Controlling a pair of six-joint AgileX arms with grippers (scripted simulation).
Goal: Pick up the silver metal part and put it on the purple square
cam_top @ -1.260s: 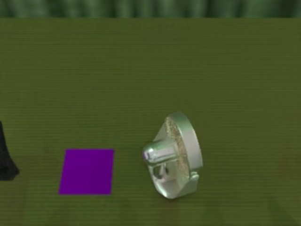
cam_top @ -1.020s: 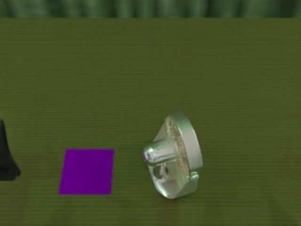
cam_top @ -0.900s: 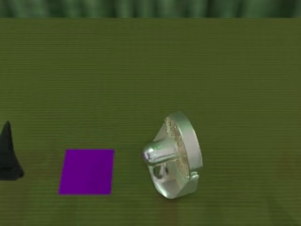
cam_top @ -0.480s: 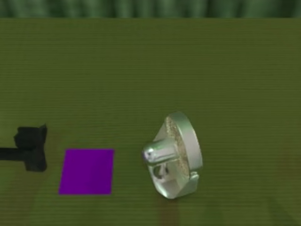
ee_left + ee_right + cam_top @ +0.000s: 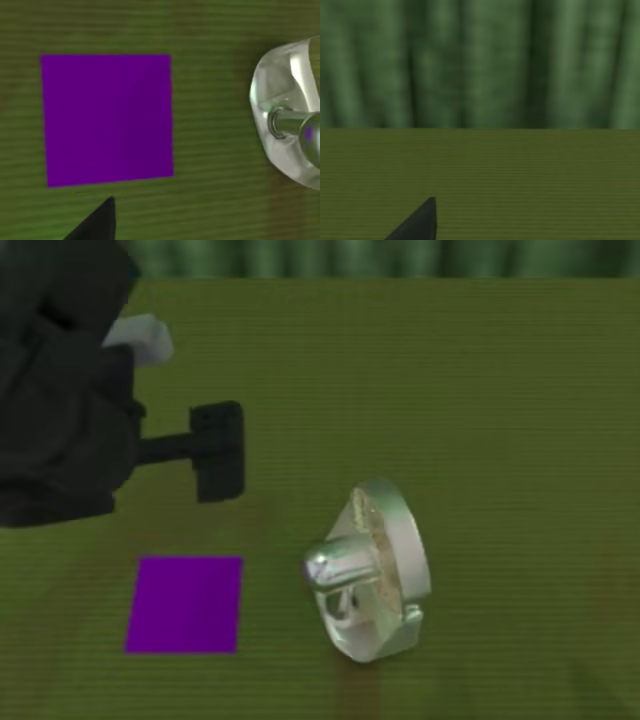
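The silver metal part point(image 5: 372, 570) rests on its rim right of the table's middle, with its stubby cylinder pointing left toward the purple square point(image 5: 185, 604). The part point(image 5: 290, 115) and the square point(image 5: 107, 117) also fill the left wrist view. My left gripper point(image 5: 218, 450) hovers behind the square and left of the part, touching neither. It is open and holds nothing, and one black fingertip point(image 5: 102, 220) shows off to one side. My right arm is outside the top view. Its wrist view shows one black fingertip point(image 5: 422, 220) over bare table, and that gripper is open.
An olive-green cloth point(image 5: 480, 390) covers the table, and a green curtain point(image 5: 400, 255) hangs behind its far edge. The bulky dark body of my left arm point(image 5: 60, 390) covers the far left corner.
My left arm has swung in from the left edge, moving far and to the right. Its gripper now hangs behind the purple square. The part and the square have not moved.
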